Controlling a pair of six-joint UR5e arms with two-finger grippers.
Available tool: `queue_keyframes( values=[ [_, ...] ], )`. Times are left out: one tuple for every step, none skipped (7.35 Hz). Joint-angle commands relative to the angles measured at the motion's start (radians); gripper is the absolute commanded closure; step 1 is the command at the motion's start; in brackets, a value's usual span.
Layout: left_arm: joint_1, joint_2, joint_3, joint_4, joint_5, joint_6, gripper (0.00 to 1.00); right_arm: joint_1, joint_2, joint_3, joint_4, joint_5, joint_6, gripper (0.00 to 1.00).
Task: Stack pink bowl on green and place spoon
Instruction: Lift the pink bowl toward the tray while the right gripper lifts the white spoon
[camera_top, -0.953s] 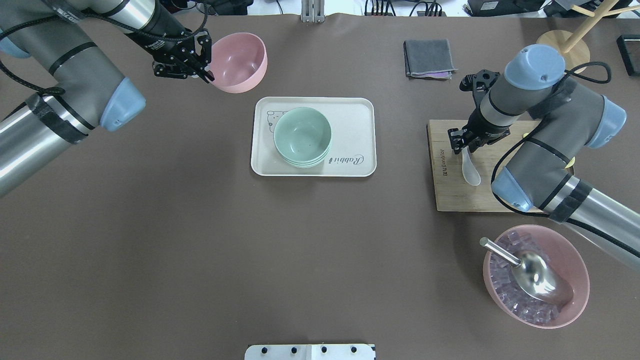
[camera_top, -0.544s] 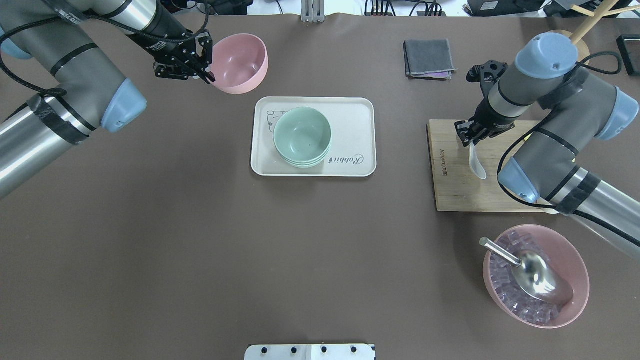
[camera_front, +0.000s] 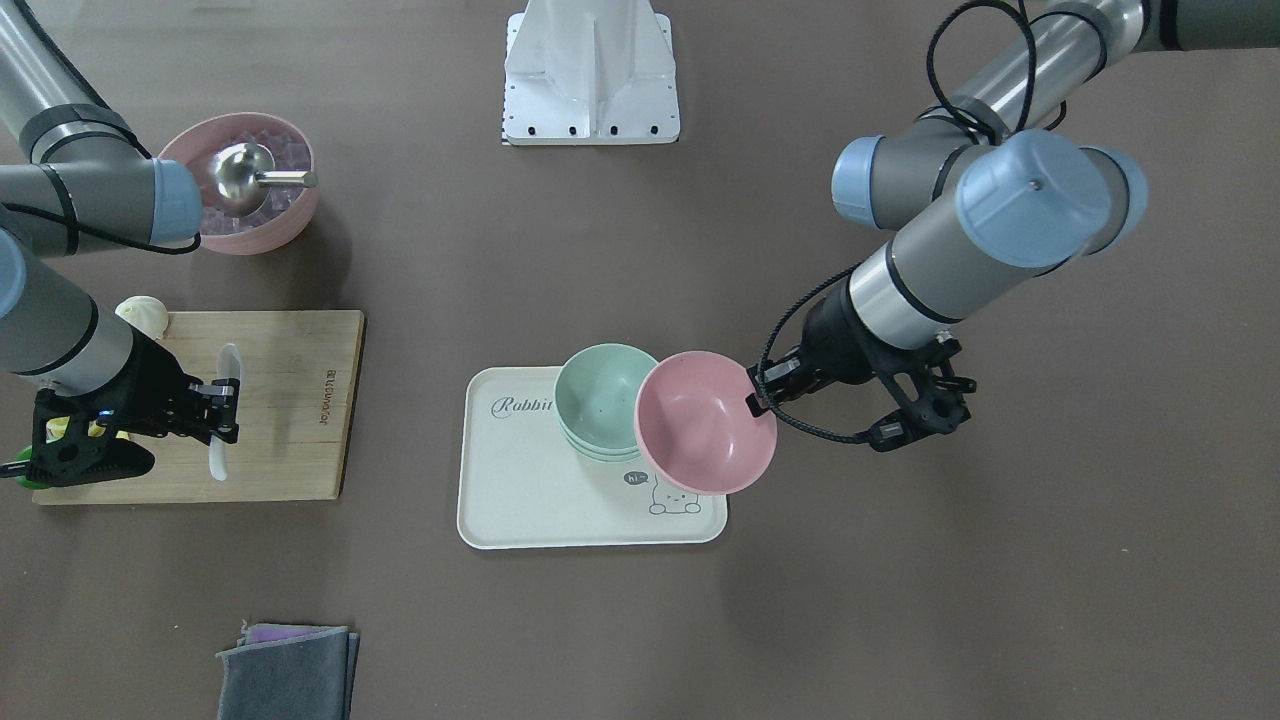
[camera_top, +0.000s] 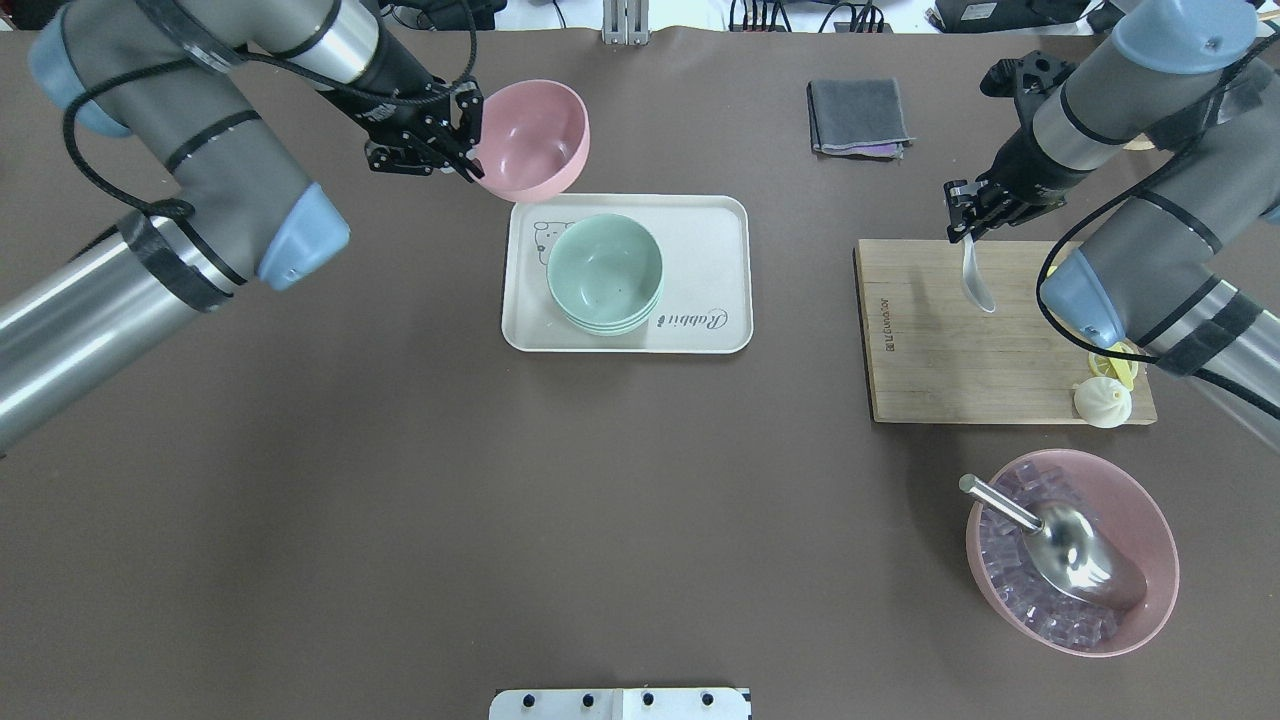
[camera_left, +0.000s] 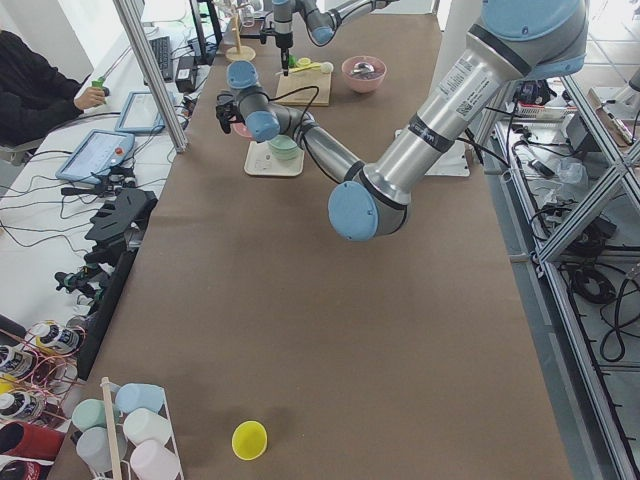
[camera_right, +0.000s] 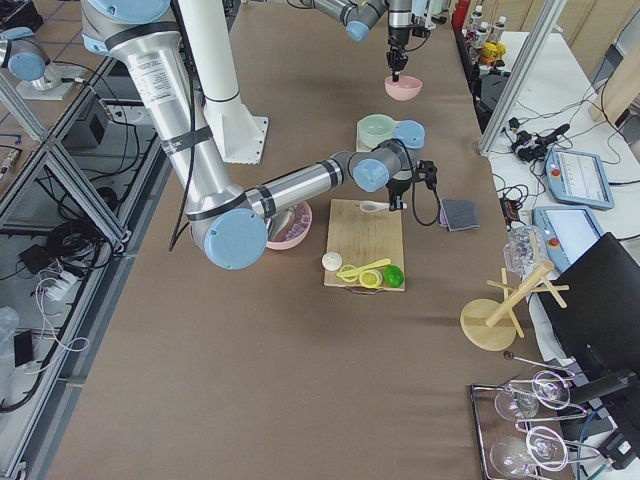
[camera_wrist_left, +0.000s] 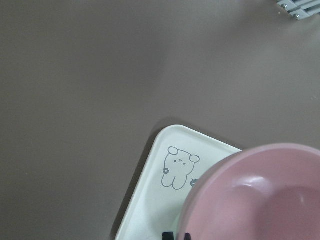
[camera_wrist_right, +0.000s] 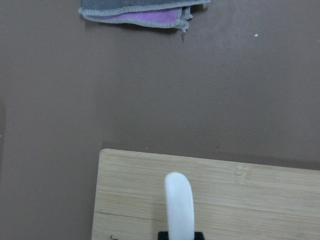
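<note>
My left gripper (camera_top: 468, 150) is shut on the rim of the empty pink bowl (camera_top: 535, 135) and holds it tilted in the air over the tray's far left corner. The bowl also shows in the front view (camera_front: 705, 425) and the left wrist view (camera_wrist_left: 265, 195). A stack of green bowls (camera_top: 605, 272) sits on the cream tray (camera_top: 705, 240). My right gripper (camera_top: 963, 225) is shut on the handle of the white spoon (camera_top: 978, 282), which hangs above the far edge of the wooden board (camera_top: 930, 350). The spoon also shows in the right wrist view (camera_wrist_right: 179, 205).
A second pink bowl (camera_top: 1150, 520) with ice cubes and a metal scoop (camera_top: 1065, 545) stands near right. A white bun (camera_top: 1102, 402) and yellow pieces lie on the board's right end. A folded grey cloth (camera_top: 858, 115) lies at the back.
My left gripper has carried the pink bowl to the right, up to the tray's far edge. My right gripper has lifted the spoon and moved it toward the board's far edge.
</note>
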Motion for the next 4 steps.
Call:
queue_keyframes(
  values=[
    [0.119, -0.014, 0.053, -0.204, 0.145, -0.169, 1.00, 0.011, 0.003, 0.027, 0.000, 0.006, 0.008, 1.00],
    [0.118, -0.018, 0.042, -0.216, 0.134, -0.167, 1.00, 0.014, 0.004, 0.027, 0.000, 0.005, 0.008, 1.00],
    [0.112, -0.006, 0.019, -0.214, 0.061, -0.125, 1.00, 0.014, 0.004, 0.027, 0.001, 0.005, 0.010, 1.00],
    [0.100, 0.009, 0.019, -0.210, -0.008, -0.050, 1.00, 0.014, 0.004, 0.027, 0.003, 0.005, 0.010, 1.00]
  ],
)
